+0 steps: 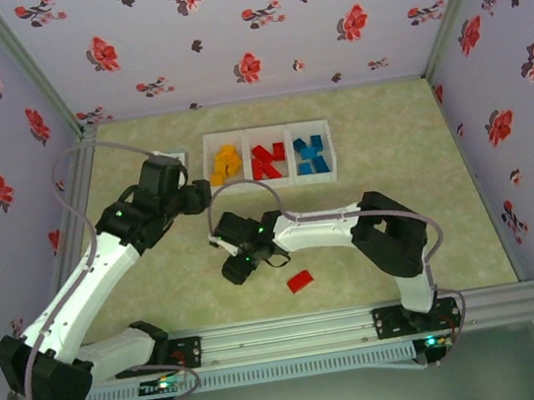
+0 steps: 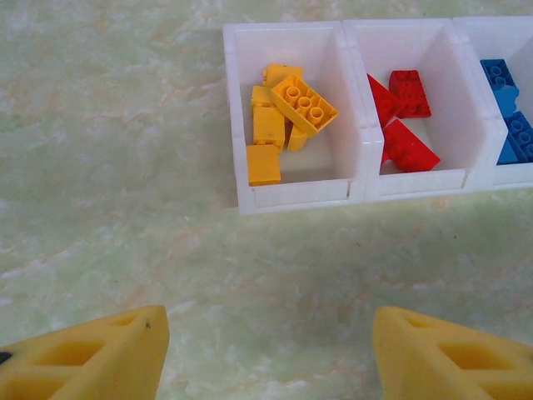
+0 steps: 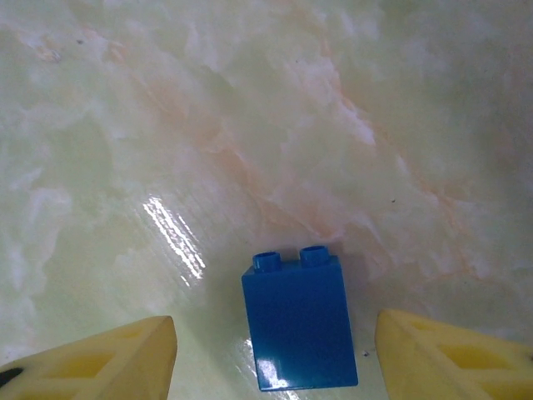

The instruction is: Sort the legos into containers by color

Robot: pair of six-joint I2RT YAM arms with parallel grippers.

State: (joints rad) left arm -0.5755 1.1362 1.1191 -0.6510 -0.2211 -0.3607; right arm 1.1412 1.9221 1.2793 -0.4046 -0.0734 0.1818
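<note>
Three joined white containers [image 1: 265, 133] stand at the back of the table, holding orange-yellow legos [image 2: 283, 117], red legos [image 2: 405, 125] and blue legos [image 2: 506, 117] from left to right. One blue lego [image 3: 298, 329] lies on its side on the table between the fingers of my right gripper [image 3: 275, 358], which is open around it without touching it. A loose red lego [image 1: 300, 281] lies on the table just right of my right gripper [image 1: 236, 267]. My left gripper [image 2: 271, 354] is open and holds nothing, hovering in front of the yellow bin; from above my left gripper [image 1: 199, 199] sits left of the bins.
Flowered walls close in the table on three sides. A metal rail [image 1: 296, 333] with both arm bases runs along the near edge. A small white object [image 1: 173, 158] sits behind the left arm. Bare marbled tabletop [image 1: 420, 158] spreads to the right.
</note>
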